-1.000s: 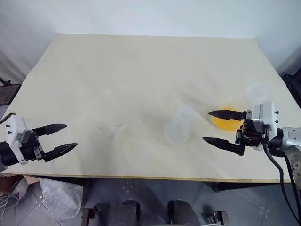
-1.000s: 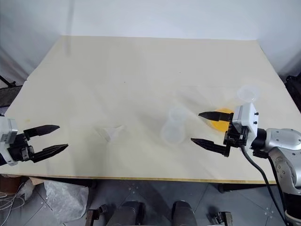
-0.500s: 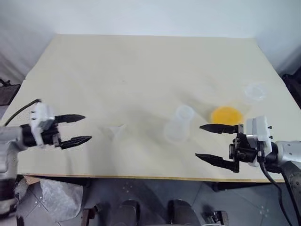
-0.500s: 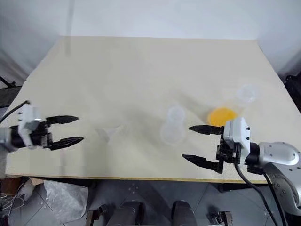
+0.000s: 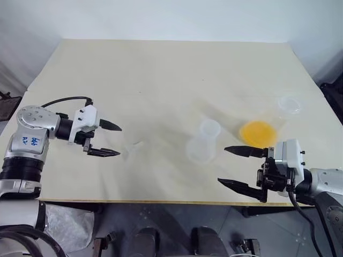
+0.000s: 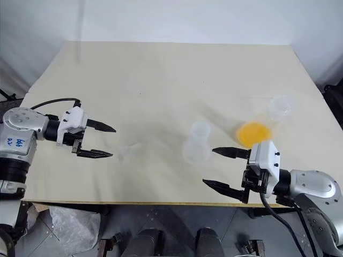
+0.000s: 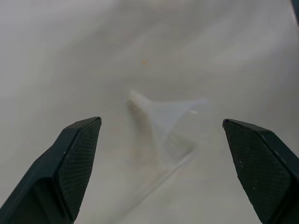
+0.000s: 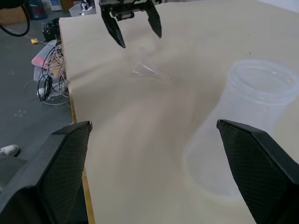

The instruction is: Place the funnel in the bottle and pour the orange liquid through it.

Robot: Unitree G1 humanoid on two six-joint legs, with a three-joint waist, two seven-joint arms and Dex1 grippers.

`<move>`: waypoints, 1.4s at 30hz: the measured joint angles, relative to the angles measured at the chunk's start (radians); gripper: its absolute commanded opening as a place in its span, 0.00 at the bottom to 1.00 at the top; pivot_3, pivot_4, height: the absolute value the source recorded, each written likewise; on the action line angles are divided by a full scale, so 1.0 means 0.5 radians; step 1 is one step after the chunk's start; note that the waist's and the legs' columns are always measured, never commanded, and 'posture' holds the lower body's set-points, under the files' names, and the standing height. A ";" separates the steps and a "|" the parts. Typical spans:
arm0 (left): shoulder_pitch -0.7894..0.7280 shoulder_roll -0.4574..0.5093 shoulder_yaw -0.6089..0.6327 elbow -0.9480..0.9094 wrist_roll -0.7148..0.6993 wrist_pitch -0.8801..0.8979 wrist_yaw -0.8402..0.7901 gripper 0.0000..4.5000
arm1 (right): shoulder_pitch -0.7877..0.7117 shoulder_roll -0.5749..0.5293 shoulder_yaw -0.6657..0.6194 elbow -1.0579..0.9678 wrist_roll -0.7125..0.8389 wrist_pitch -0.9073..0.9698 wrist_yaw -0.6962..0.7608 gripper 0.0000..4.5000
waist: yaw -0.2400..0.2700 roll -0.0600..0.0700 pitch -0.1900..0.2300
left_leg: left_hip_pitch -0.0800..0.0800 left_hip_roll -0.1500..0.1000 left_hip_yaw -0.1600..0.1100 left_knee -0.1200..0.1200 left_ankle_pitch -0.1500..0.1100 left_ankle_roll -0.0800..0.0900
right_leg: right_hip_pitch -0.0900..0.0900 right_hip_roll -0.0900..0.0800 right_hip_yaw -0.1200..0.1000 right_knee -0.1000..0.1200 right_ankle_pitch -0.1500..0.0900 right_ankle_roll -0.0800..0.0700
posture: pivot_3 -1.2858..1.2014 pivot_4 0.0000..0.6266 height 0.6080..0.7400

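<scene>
Two black fingers of the left gripper [image 5: 111, 140] spread wide, pointing at the funnel [image 5: 130, 149]. Funnel lying on its side on the table [image 5: 161, 75], just past the fingertips and not touching them. From the left wrist, funnel [image 7: 164, 114] seen between the two fingers [image 7: 74, 163], a bit ahead of them, thin stem pointing away to one side. Nothing held.

Right gripper [image 5: 231, 167] low over the near edge of the table, fingers spread wide too, holding nothing. Milky bottle [image 5: 203, 142] standing upright near the middle of the table, between the funnel and the right gripper, apart from both. Orange liquid [image 5: 258, 131] as a round patch inside a second clear flask [image 5: 290, 105], beyond the right gripper's fingers. From the right wrist, bottle [image 8: 243, 121] close, partly behind the right finger, funnel [image 8: 147, 70] farther off.
</scene>
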 measured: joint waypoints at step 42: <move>-0.254 -0.058 -0.418 0.239 -0.010 -0.188 -0.002 0.01 | 0.132 0.000 -0.081 -0.033 -0.027 -0.043 -0.065 1.00 | -0.001 0.000 0.000 | 0.000 0.000 -0.001 0.002 0.000 0.000 | 0.000 0.000 0.000 0.005 0.000 0.000 | 0.52 0.24 1.00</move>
